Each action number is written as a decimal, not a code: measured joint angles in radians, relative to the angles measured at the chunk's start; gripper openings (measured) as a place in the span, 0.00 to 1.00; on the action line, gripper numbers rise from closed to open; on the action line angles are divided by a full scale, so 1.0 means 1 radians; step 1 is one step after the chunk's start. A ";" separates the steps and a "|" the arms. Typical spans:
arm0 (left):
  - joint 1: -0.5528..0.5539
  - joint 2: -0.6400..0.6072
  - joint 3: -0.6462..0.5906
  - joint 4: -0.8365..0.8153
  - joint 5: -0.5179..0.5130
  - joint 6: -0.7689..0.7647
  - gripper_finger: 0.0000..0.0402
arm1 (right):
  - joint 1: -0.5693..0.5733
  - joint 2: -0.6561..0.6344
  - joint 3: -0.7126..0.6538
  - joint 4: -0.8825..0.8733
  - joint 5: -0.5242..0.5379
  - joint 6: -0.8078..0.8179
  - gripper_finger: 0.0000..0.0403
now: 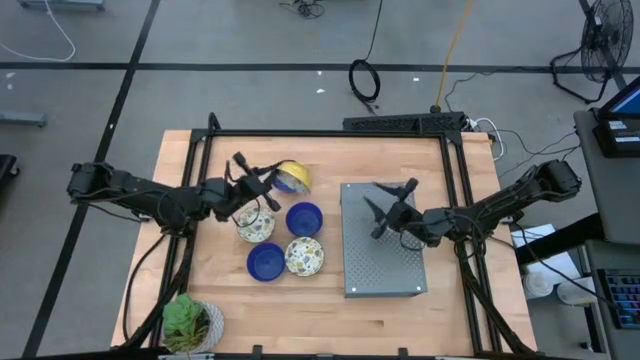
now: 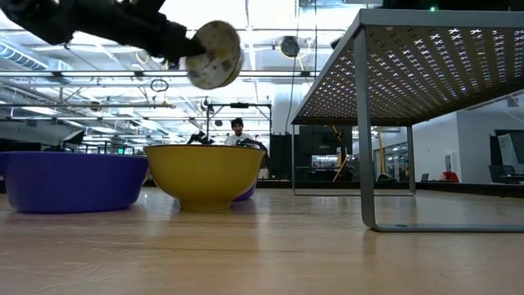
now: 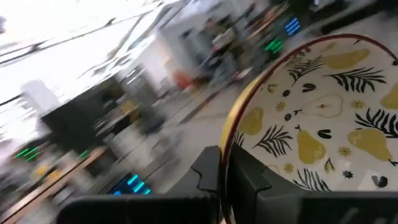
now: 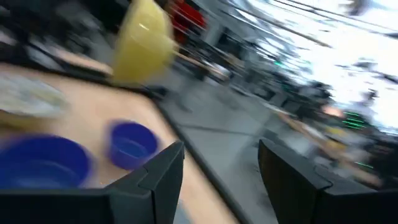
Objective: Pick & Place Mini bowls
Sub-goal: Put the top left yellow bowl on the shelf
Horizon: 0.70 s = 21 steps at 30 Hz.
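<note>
**Q:** What do you have on the desk [image 1: 200, 160], biggest first?

**A:** You have a grey perforated rack [image 1: 385, 265] standing right of the middle, closer to the right edge than to the left. Both arms reach in, one from each side edge.

**Q:** Where is your left gripper [image 1: 262, 188]?

**A:** It sits left of the middle, raised over the cluster of bowls. It is clenched on the rim of the held bowl [image 2: 214, 54], a cream one printed with pears and leaves. The low view shows that bowl tipped on edge in the air, clear of the desk and above the other bowls [image 1: 295, 178].

**Q:** And your right gripper [image 1: 388, 207]?

**A:** It hovers over the rack's top, near the rack's left side. Its fingers [image 4: 158, 168] are part open and hold nothing.

**Q:** Where do the other bowls lie?

**A:** They all lie between the left arm and the rack. One blue bowl rests upright, farthest from the plant's edge. Another blue bowl [image 1: 304, 217] sits just beside the rack's left side, and a third blue bowl [image 1: 265, 262] lies nearer the plant's edge. A patterned bowl [image 1: 303, 256] touches or nearly touches that third blue one. Another patterned bowl [image 1: 255, 226] shows just under the left gripper; you cannot tell from above whether it rests on the wood.

**Q:** Anything smaller?

**A:** A potted plant [image 1: 188, 322] stands at the corner on the left arm's side.
</note>
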 joint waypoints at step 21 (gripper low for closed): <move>-0.066 0.359 0.333 0.017 -0.278 0.431 0.02 | -0.033 0.333 0.298 0.030 0.120 0.050 0.50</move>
